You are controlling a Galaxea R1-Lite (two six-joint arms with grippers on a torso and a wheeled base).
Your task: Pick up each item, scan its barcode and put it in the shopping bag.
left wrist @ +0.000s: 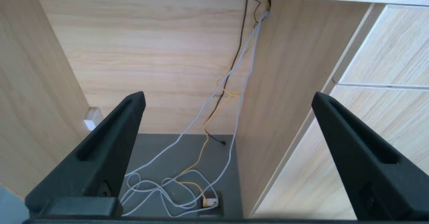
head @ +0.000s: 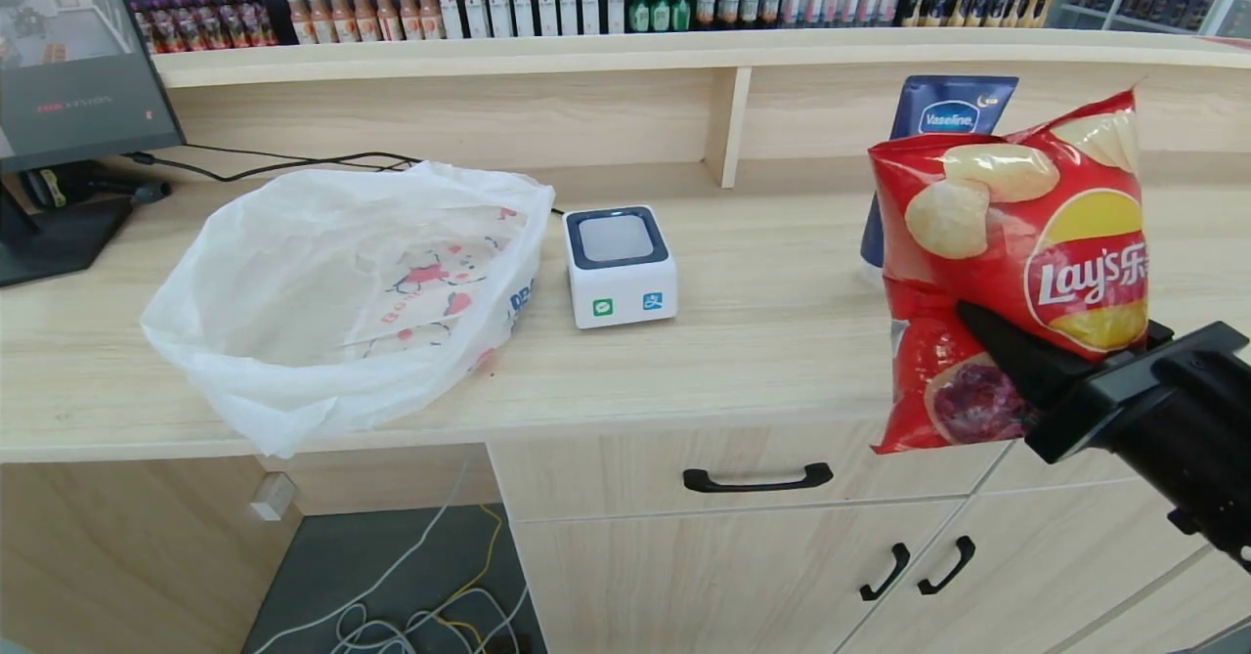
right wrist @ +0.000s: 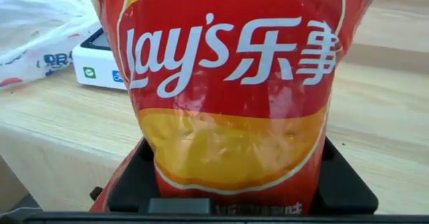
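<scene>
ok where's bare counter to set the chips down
Widest bare counter lies between the scanner and the chip bag in the right gripper, through to the front edge. A narrower strip runs behind the scanner. Crowded: shopping bag beside the scanner, blue pouch behind the chip bag.

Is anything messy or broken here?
Nothing is spilled or broken. The shopping bag sags over the counter's front edge, and loose cables lie tangled on the floor underneath. The chip bag is simply held by the right gripper.

Brand lettering stands on red foil crisp bag [head: 1016,273], blue pouch [head: 953,107] and white plastic shopping bag [head: 342,292].
</scene>
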